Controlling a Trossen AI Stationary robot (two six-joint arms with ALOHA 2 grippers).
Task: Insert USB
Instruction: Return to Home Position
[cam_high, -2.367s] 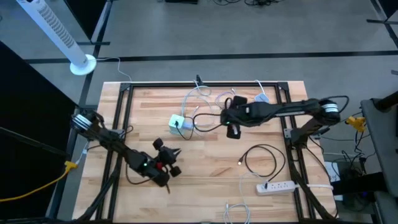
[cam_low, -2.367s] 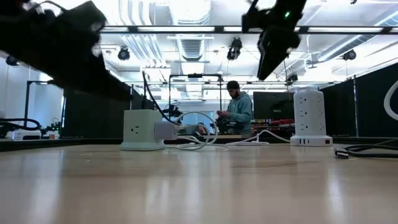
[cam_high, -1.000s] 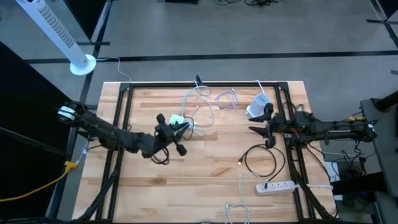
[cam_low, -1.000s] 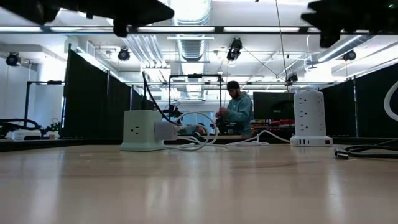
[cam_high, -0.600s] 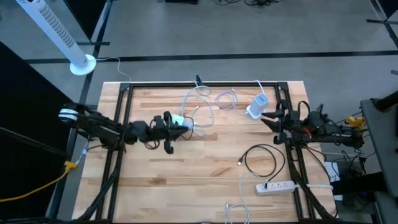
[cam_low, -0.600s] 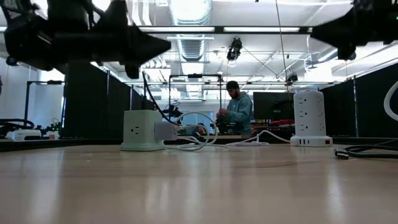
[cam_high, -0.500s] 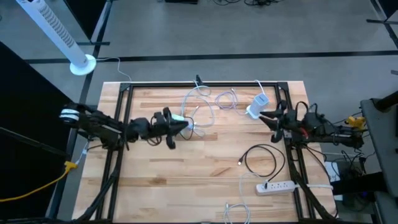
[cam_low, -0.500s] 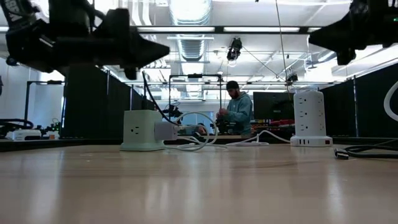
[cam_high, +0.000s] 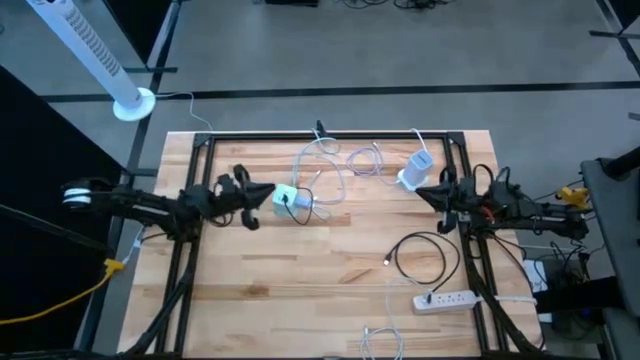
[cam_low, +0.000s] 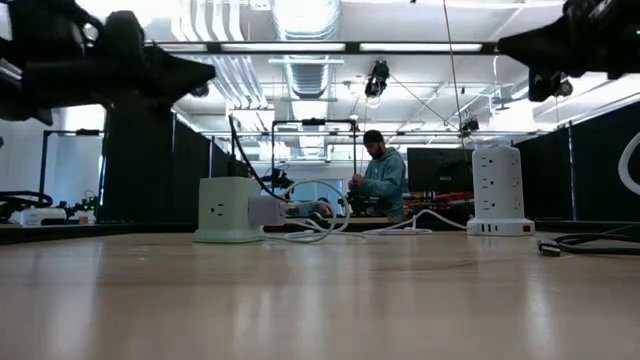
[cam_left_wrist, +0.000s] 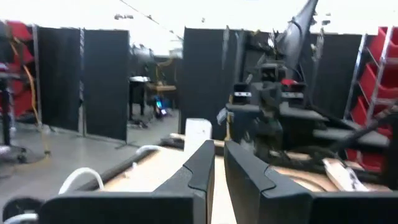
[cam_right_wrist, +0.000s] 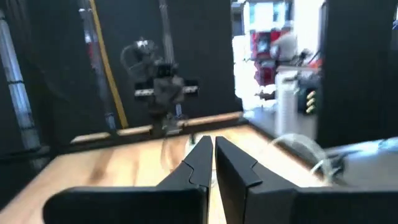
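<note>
Hovering clenched and empty, the left gripper (cam_high: 268, 191) sits just beside the green outlet cube (cam_high: 287, 198); the right gripper (cam_high: 419, 190), also clenched, is well apart.

Bench (cam_high: 330, 300): pale wood planks with fine grain, black frame rails on top. Outlet cube (cam_high: 287, 198), toward the middle of the far edge: mint green, with a black cable (cam_low: 240, 150) rising from it. Tower strip (cam_high: 413, 170), far right corner: white. Flat power strip (cam_high: 445, 299), near right corner: white. Coiled cable (cam_high: 420, 258), by the right edge: black. Loose cables (cam_high: 325, 160), far edge: white. Left gripper (cam_high: 262, 193) and right gripper (cam_high: 428, 190): black.
</note>
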